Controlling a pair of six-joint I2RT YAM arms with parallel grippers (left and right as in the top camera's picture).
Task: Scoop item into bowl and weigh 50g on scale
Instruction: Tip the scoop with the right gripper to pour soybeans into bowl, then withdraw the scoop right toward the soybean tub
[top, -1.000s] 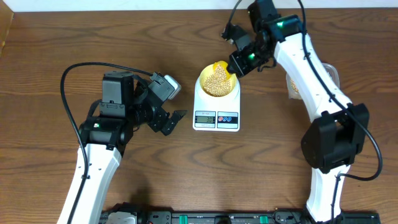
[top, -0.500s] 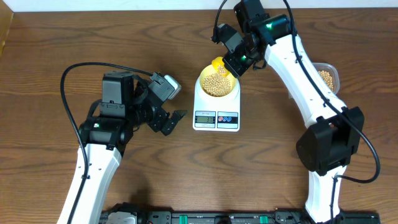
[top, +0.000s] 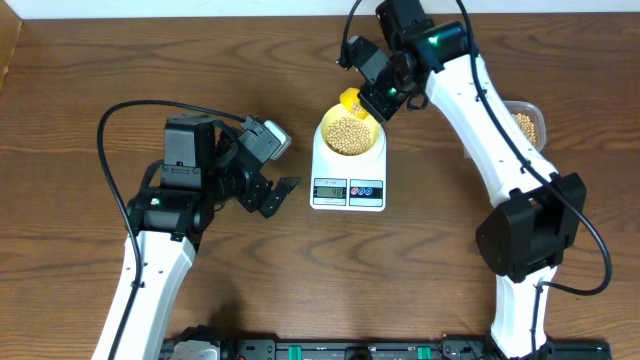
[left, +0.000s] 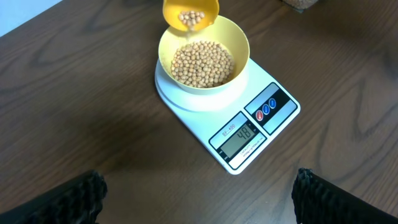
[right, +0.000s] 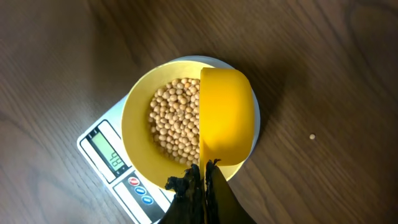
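The wooden table (top: 80, 80) fills the overhead view. The right arm (top: 490, 110) runs from the lower right up to the top centre. The left arm (top: 160, 240) stands at the lower left.

The white scale (top: 348, 172) lies just right of centre. The pale-yellow bowl (top: 325, 135) sits on its round platform. A clear tub (top: 527, 125) with beans in it shows at the right edge, partly behind the right arm.

The left gripper (top: 278, 193) hangs just left of the scale, its fingers (left: 68, 196) spread wide at the lower corners of the left wrist view, holding nothing. The right gripper (right: 200, 177) is clamped on the handle of the bright yellow scoop (right: 225, 115), which is tilted over the bowl's far rim with a few beans in it.

The beans (right: 171, 121) fill the bottom of the bowl. The grey display (left: 239, 142) reads 48. The small print above it seems to say SF-400.
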